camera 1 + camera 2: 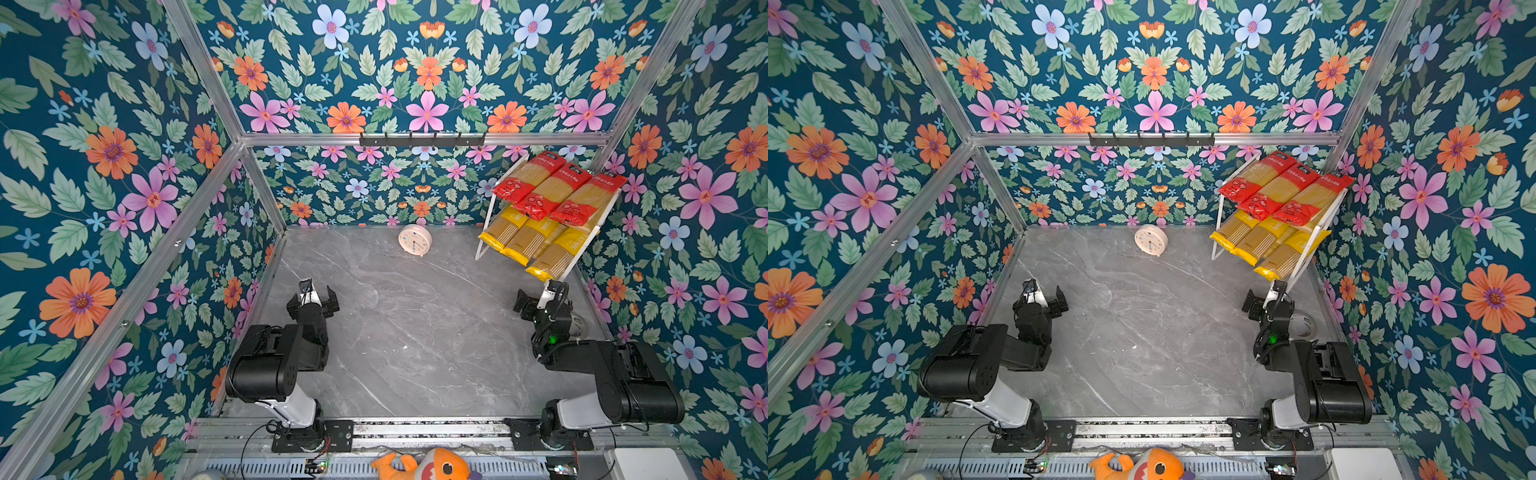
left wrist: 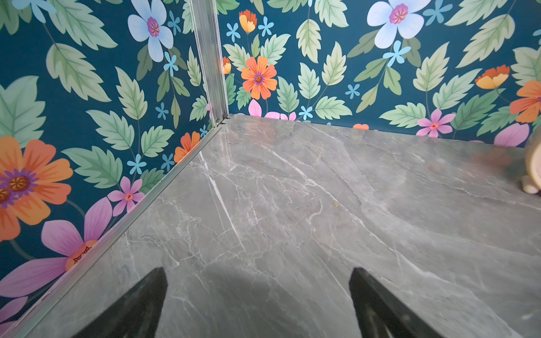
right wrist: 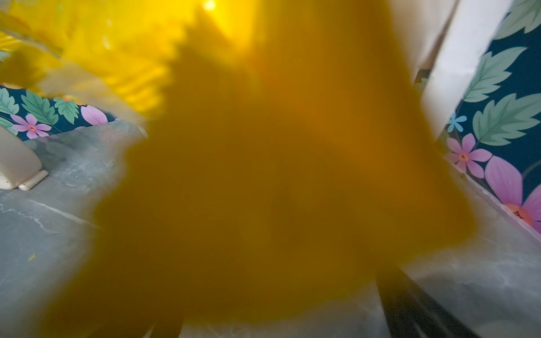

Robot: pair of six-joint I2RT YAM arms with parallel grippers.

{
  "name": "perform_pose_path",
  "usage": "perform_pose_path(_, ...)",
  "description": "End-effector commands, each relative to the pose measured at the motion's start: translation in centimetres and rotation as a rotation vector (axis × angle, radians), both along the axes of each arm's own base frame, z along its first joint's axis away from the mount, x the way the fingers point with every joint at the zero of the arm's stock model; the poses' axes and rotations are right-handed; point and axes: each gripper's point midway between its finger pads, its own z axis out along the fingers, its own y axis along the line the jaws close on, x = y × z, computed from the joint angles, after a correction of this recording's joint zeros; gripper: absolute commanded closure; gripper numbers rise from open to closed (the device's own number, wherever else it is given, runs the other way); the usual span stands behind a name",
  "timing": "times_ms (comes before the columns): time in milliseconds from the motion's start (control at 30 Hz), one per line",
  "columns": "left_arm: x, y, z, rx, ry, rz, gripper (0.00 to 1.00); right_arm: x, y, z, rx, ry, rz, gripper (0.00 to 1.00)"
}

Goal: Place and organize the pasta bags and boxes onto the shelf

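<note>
The shelf [image 1: 483, 246] stands at the far right corner of the table [image 1: 415, 324]. Upper tier: three red packets [image 1: 552, 187] side by side. Lower tier: three yellow packets [image 1: 532, 241] side by side, near ends overhanging. Left fingers [image 2: 140, 307] spread wide above the table. Right fingers [image 1: 521, 301] likewise apart, just below the nearest yellow packet's end, which blurs the right wrist view; contact cannot be told
</note>
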Motion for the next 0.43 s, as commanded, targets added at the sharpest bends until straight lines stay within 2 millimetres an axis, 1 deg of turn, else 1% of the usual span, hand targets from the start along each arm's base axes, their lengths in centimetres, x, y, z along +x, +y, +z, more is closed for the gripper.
perform_pose_path(0, 0.08, 0.09, 0.42, 0.001, -0.015, 0.003, 0.00, 0.23, 0.05, 0.36, -0.015, -0.011, 0.008, 0.01)
perform_pose_path(400, 0.16, -0.13, 0.44, 0.009, -0.013, -0.002, 0.00, 0.20, 0.04, 0.33, -0.017, -0.009, 0.008, 0.01)
